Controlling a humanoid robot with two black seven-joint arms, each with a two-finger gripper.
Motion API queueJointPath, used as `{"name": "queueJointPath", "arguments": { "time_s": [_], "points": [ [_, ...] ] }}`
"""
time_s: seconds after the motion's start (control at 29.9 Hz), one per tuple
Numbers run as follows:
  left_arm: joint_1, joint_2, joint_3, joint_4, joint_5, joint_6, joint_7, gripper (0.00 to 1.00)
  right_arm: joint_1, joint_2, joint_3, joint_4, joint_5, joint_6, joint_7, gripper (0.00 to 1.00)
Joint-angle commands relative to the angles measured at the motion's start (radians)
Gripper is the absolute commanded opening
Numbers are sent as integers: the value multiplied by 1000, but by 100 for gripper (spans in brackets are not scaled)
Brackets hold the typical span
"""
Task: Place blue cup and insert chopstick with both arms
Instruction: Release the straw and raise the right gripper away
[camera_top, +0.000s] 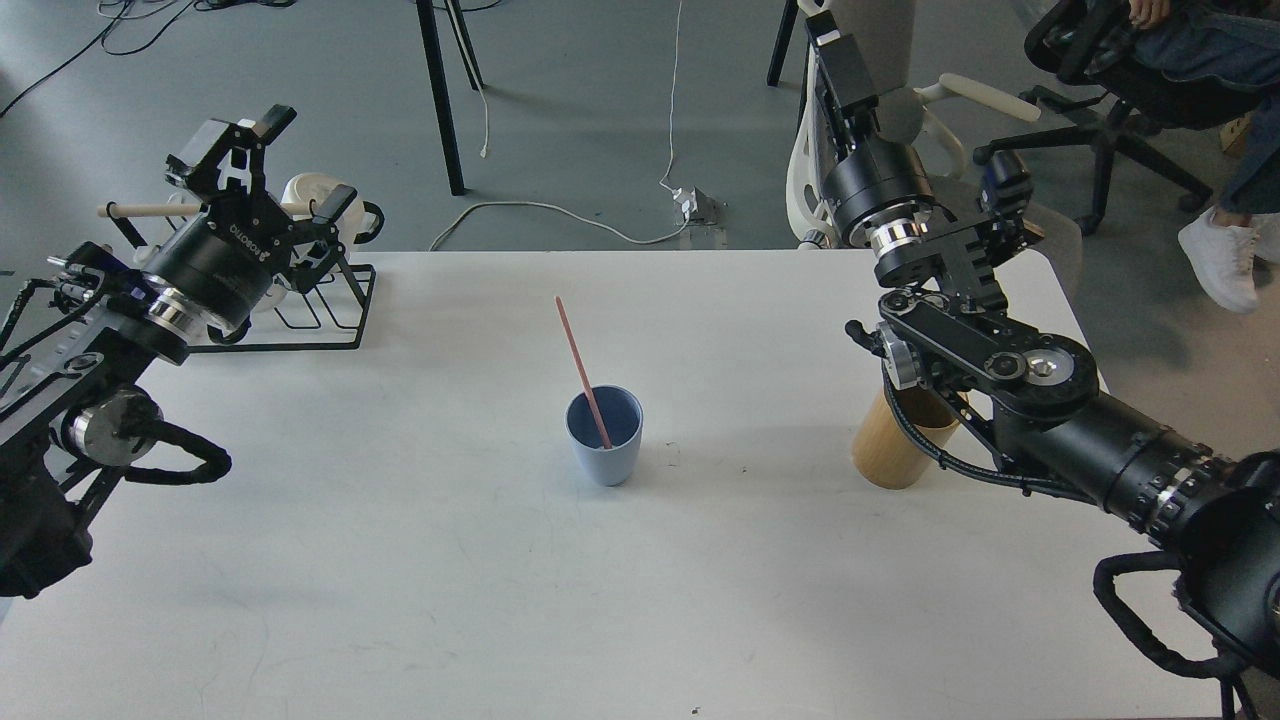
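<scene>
**Chopstick resting in the cup, both arms lifted clear**

A white table (400, 560) stands on a grey floor, with an office chair (880, 60) and loose cables behind it. At the table's middle the blue cup (604, 436) stands upright, and the pink chopstick (583, 371) leans inside it, its top tilted toward the back left. The left gripper (236, 130) is raised at the far left in front of a black wire rack (330, 300), fingers spread and empty. The right gripper (835, 45) points up and away at the back right; it seems to hold nothing, but whether its fingers are apart cannot be told. A tan bamboo cup (890, 448) sits just under the right arm. Judging from this, the placing looks complete. Any retreat should stay high and wide, avoiding the leaning stick and the bamboo cup.
</scene>
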Motion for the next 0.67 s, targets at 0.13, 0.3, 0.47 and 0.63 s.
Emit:
{"name": "queueJointPath", "arguments": {
  "time_s": [0.13, 0.3, 0.47, 0.63],
  "points": [
    [30, 32, 7, 8, -21, 0, 0, 96, -143, -214, 55, 181, 189, 354, 0, 95],
    [81, 41, 1, 6, -21, 0, 0, 96, -167, -206, 72, 176, 189, 402, 0, 99],
    [86, 47, 3, 6, -22, 0, 0, 97, -169, -199, 102, 202, 189, 404, 0, 99],
    [89, 44, 1, 8, -24, 0, 0, 97, -218, -194, 228, 260, 189, 393, 0, 99]
  ]
}}
